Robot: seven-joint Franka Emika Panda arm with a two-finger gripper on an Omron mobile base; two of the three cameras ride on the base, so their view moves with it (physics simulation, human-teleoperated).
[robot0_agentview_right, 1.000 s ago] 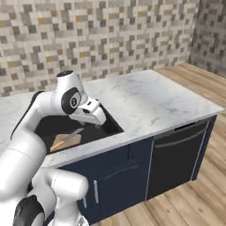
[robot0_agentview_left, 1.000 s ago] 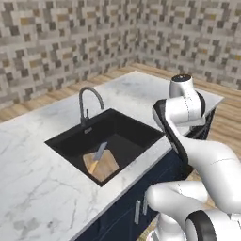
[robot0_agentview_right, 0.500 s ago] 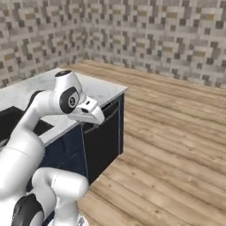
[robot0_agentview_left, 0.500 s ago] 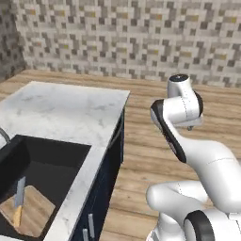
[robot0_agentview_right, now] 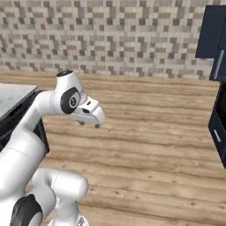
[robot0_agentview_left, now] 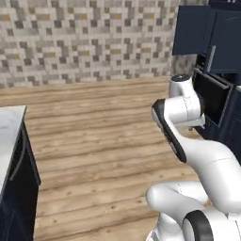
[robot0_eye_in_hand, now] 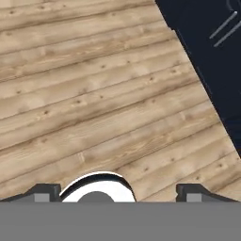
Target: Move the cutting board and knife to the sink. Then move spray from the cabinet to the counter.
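My gripper (robot0_agentview_right: 89, 125) hangs open and empty over bare wooden floor, out in front of the arm. In the hand view its two fingertips (robot0_eye_in_hand: 44, 191) stand wide apart with nothing between them. The dark navy cabinet (robot0_agentview_left: 221, 52) rises at the right, with its oven front (robot0_agentview_left: 211, 93) below a silver-handled door; it also shows as the cabinet (robot0_agentview_right: 212, 35) at the right edge and as the cabinet (robot0_eye_in_hand: 212, 56) in the upper right corner. A strip of the white marble counter (robot0_agentview_left: 8, 129) shows at the left edge. The cutting board, knife, sink and spray are out of view.
Wooden plank floor (robot0_agentview_left: 94, 136) spreads between the counter and the cabinet. A mosaic tile wall (robot0_agentview_left: 84, 42) closes the back. The dark navy counter front (robot0_agentview_right: 39, 128) stands close behind my arm on the left.
The whole picture has swung away from the sink, so the camera moved: sink, board and knife left the view, and floor and cabinet came in. The gripper stays open.
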